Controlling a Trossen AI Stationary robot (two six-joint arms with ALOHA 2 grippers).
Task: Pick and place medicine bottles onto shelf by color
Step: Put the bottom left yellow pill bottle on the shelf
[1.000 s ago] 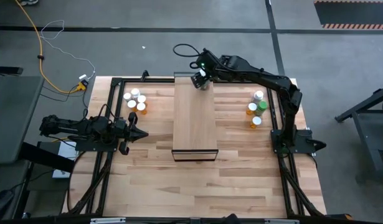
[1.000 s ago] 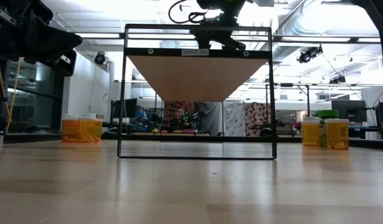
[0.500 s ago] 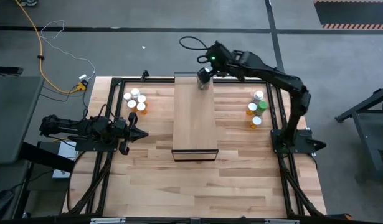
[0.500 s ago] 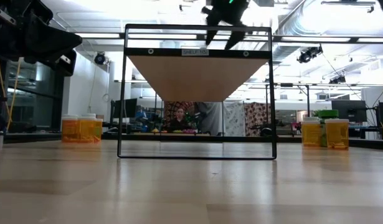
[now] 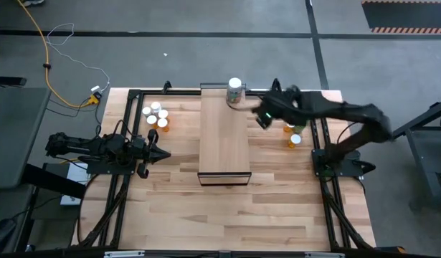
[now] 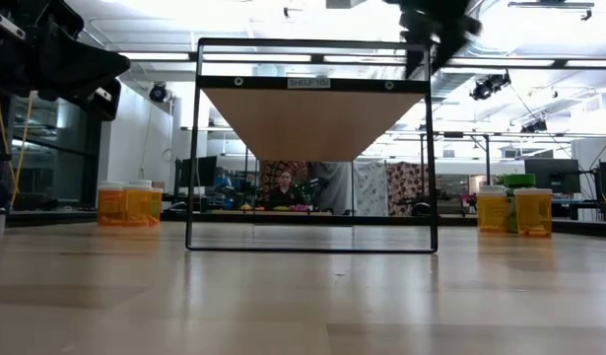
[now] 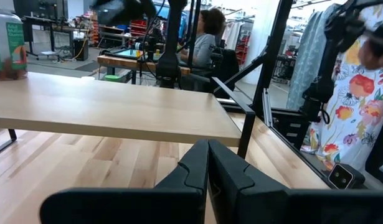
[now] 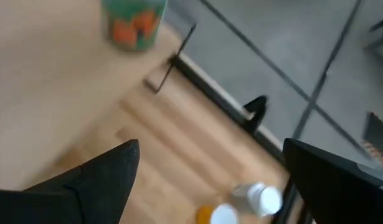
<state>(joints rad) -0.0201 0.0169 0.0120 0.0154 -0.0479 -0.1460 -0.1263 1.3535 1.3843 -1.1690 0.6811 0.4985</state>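
Now 1 green bottle (image 5: pixel 235 91) upright on shelf (image 5: pixel 224 136) far end, right gripper (image 5: pixel 264 119) spread wide, empty, left gripper (image 5: pixel 163 154) closed, empty

The right gripper (image 5: pixel 264 117) is smeared by motion in the high view, so its fingers cannot be made out there, and in the low view it is cut off by the top edge. In the right wrist view, 2 bottles (image 8: pixel 258 199) are blurred, one cut by the bottom edge, their body colours uncertain. The bottle (image 7: pixel 9 43) on the shelf (image 7: pixel 116 112) is cut off at the left wrist picture's edge, its label unreadable. A person (image 6: pixel 284 187) beyond the table is too small to describe.
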